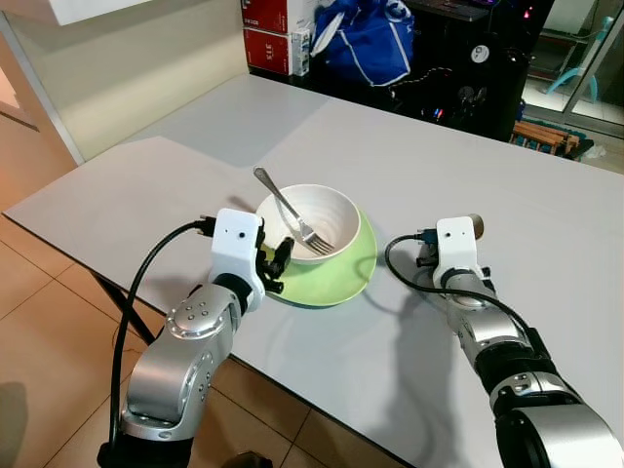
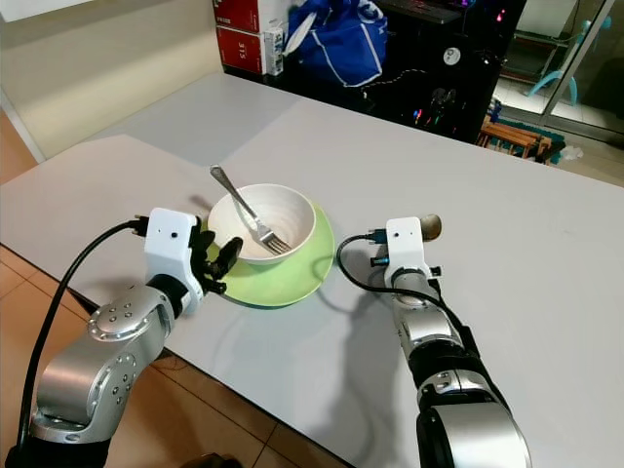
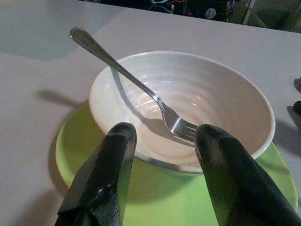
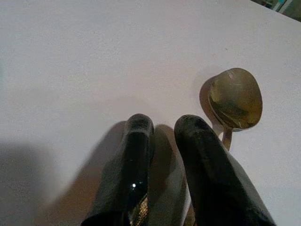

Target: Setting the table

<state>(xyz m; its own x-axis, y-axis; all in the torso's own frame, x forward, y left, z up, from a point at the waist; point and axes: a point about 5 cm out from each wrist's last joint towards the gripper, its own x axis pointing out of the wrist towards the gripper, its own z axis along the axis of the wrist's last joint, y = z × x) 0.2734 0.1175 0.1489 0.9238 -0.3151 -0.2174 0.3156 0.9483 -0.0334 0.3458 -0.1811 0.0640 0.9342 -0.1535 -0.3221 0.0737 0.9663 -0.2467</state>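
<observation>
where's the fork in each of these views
Left eye view: fork leans in the white bowl, centre of frame, handle towards upper left.
Right eye view: fork in the same bowl, left of centre.
Left wrist view: fork crosses the bowl, tines just beyond the open left gripper.
Right wrist view: not in it.
Shared landmark: the green plate under the bowl.

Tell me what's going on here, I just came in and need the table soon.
A humanoid robot is setting the grey table. Its left pincer, open, sits at the near rim of a white ceramic bowl that stands on a lime green plate; a silver metal fork leans inside the bowl. Its right pincer is slightly open and empty beside a brass-coloured metal spoon, low over the table right of the plate.
</observation>
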